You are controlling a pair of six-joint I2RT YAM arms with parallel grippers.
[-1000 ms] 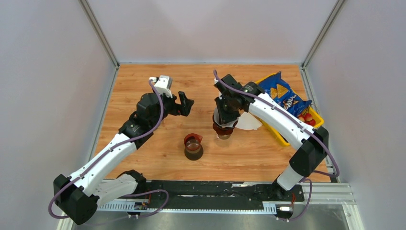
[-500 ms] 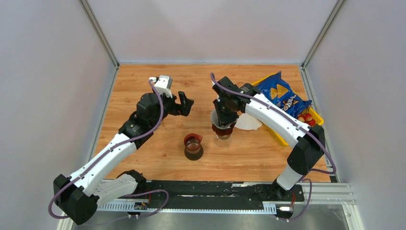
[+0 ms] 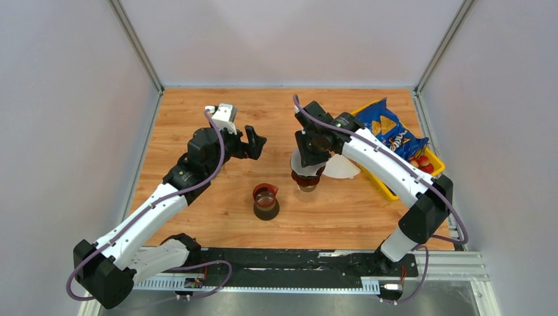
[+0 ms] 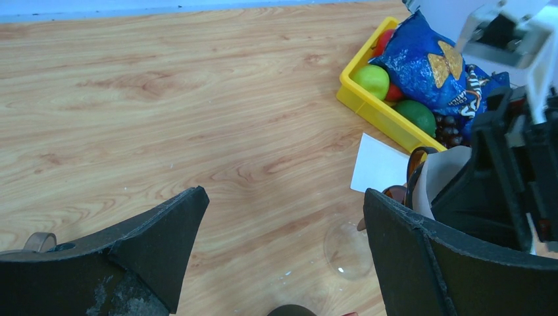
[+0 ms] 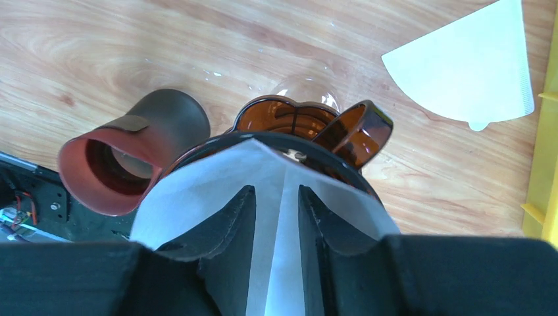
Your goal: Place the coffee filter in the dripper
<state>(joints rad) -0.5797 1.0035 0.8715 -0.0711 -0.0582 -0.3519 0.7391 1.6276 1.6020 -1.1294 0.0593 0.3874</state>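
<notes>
Top external view: over the last second my right gripper [image 3: 308, 157] has shifted only slightly above the dripper [image 3: 306, 180]. More white paper of the coffee filter [image 3: 296, 161] now shows at its 9 o'clock side than a second ago. The left arm has not moved.

From the right wrist, the filter is spread wide over the amber dripper's mouth, just below my fingers [image 5: 227, 220]. The jaws have begun to part. They stand a little apart with paper showing in the gap, and I cannot tell whether they still pinch it or have let go.

I read this as the release: the filter is at the dripper, but I would not yet call it seated. The cone may be riding on the rim, not down inside it.

A spare filter [image 3: 343, 168] lies flat on the table at the dripper's 3 o'clock, with the yellow tray [image 3: 388, 191] beyond it. The red-rimmed cup [image 3: 266, 201] stands at the dripper's 8 o'clock.

My left gripper [image 4: 284, 197] hangs wide open and holds nothing, at the cup's 11 o'clock.
</notes>
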